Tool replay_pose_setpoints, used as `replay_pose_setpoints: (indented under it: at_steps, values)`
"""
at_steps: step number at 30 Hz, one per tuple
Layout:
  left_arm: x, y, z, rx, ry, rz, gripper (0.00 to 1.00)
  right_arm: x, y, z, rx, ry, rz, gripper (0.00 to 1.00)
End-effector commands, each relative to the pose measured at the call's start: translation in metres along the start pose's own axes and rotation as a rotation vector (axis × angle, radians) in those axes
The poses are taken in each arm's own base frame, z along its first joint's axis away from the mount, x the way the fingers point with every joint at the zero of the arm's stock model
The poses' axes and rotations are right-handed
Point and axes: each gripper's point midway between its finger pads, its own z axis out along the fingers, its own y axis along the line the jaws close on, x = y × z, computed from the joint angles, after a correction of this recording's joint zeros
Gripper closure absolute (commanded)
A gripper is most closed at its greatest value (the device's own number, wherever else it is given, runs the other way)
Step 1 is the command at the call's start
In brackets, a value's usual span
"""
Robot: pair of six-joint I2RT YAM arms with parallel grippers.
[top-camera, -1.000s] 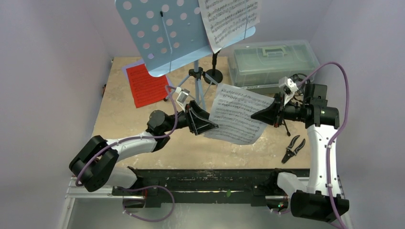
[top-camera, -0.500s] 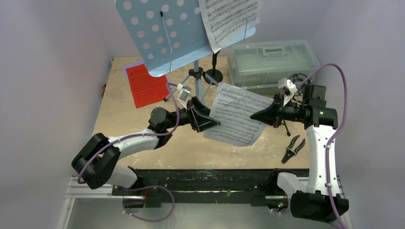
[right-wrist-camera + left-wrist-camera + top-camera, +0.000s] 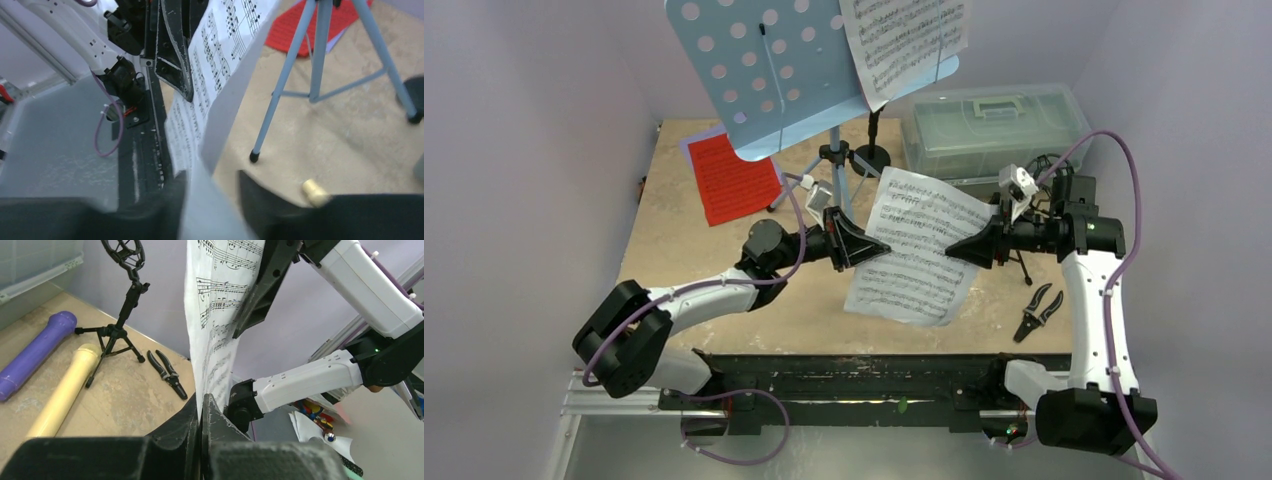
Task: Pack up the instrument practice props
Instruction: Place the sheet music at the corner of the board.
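A printed sheet of music (image 3: 914,255) hangs in the air above the table between both arms. My left gripper (image 3: 876,249) is shut on its left edge; in the left wrist view the paper (image 3: 215,315) rises out of the pinched jaws (image 3: 201,405). My right gripper (image 3: 954,248) is open at the sheet's right edge, and the paper (image 3: 220,65) passes loosely through the gap between its fingers (image 3: 212,195). The light-blue music rest (image 3: 764,70) holds another sheet (image 3: 904,40). On the table lie the red folder (image 3: 729,178), a purple microphone (image 3: 35,352) and a cream microphone (image 3: 65,390).
A black mic holder on a small tripod (image 3: 117,325) stands beside the microphones, and another has its round base (image 3: 871,157) behind the rest's tripod legs (image 3: 839,175). The translucent box (image 3: 994,130) sits at the back right. Black pliers (image 3: 1037,310) lie at the front right.
My left gripper has shut on the sheet's left edge and my right gripper's jaws have parted. The sheet has swung a little left and hangs less steeply.
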Motion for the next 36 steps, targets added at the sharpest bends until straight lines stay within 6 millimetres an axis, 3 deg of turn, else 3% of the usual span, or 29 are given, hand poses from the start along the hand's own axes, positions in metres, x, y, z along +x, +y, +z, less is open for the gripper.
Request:
replay_pose_setpoints:
  at_steps: [1, 3, 6, 11, 16, 19, 23, 30, 36]
  values:
    - [-0.010, 0.005, 0.000, -0.074, 0.002, 0.030, 1.00, -0.003, -0.002, -0.002, 0.027, 0.030, -0.077, 0.39]
    - [-0.007, 0.008, -0.008, -0.126, 0.012, 0.034, 1.00, -0.006, -0.003, -0.003, 0.031, 0.021, -0.101, 0.15]
    - [-0.005, 0.015, -0.027, -0.242, 0.026, 0.056, 1.00, -0.010, -0.020, -0.010, 0.120, 0.015, -0.121, 0.02]
    - [-0.003, 0.041, -0.080, -0.585, 0.052, 0.056, 1.00, -0.008, -0.064, -0.032, 0.297, -0.055, -0.021, 0.01]
    - [-0.008, 0.069, -0.137, -0.882, -0.018, 0.065, 1.00, 0.012, -0.100, -0.044, 0.399, -0.074, 0.067, 0.01]
    - [-0.003, 0.088, -0.168, -1.059, -0.036, 0.045, 1.00, 0.021, -0.104, -0.045, 0.419, -0.071, 0.057, 0.01]
    - [-0.017, 0.103, -0.202, -1.252, -0.125, 0.083, 1.00, 0.028, -0.103, -0.047, 0.472, -0.075, 0.025, 0.01]
    - [-0.063, 0.118, -0.244, -1.484, -0.285, 0.235, 1.00, 0.029, -0.099, -0.052, 0.543, -0.083, -0.030, 0.01]
    - [-0.106, 0.153, -0.278, -1.587, -0.403, 0.248, 1.00, 0.029, -0.097, -0.052, 0.555, -0.092, -0.039, 0.01]
